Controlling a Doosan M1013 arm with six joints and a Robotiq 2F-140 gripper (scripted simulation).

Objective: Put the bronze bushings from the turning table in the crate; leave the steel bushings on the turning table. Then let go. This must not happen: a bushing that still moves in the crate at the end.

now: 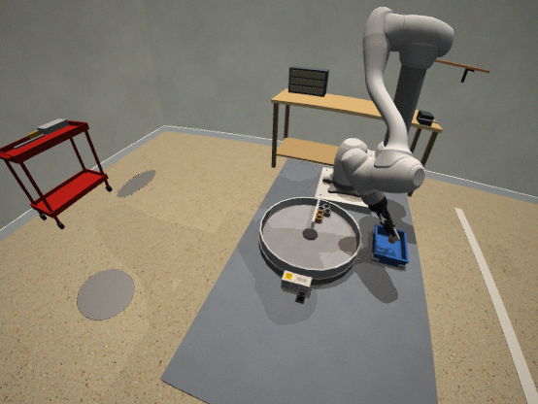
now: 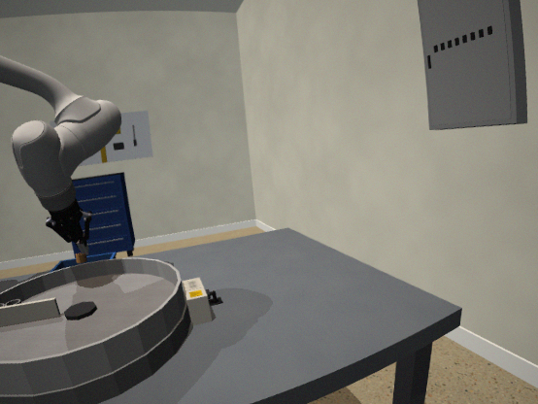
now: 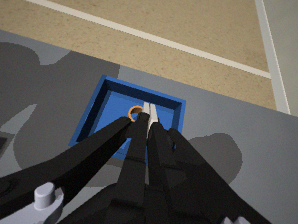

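My gripper hangs low over the blue crate, to the right of the turning table. It is shut on the wall of a bronze bushing, which sticks out to the left of the fingertips above the crate's inside. The bushing also shows under the fingers in the exterior view. At the table's far rim lie bronze bushings and dark steel bushings close together.
A black hub sits at the table's centre and a white control box at its front edge. A wooden workbench stands behind the arm, a red cart far left, a blue drawer cabinet beyond the crate.
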